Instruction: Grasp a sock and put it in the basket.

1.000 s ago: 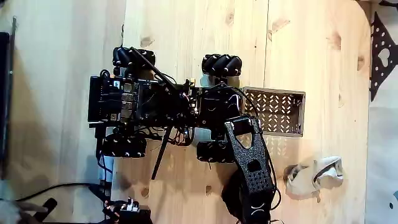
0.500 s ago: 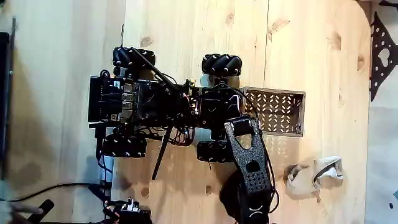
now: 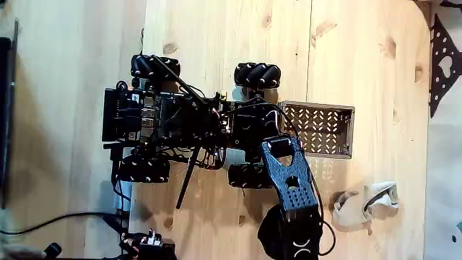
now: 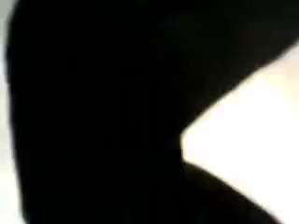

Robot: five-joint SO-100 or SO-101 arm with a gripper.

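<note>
Sock position: in the fixed view a dark, rounded shape (image 3: 271, 232) is seen against the wooden floor (image 3: 216, 43) near the bottom edge, at the far end of the arm; it is the black sock. The wrist view shows an almost entirely black, blurred mass (image 4: 93, 103) pressed close to the lens, with a bright patch at the right side; no detail can be resolved. The arm (image 3: 289, 177) extends from the front of the wheeled robot base (image 3: 166, 119) down toward the bottom edge of the fixed view, and its gripper (image 3: 303, 247) is cut off by that edge, so whether it is released, clenched or grasping anything cannot be told. The basket (image 3: 321, 130), brown with lattice-perforated walls, sits on the floor just beside the front of the base, to the right of it in the fixed view, and appears to hold nothing dark. A cream-white sock with grey patches (image 3: 364, 202) lies crumpled on the floor below the basket and to the right of the arm, apart from both. A black cable (image 3: 58, 220) runs across the lower left corner.
</note>
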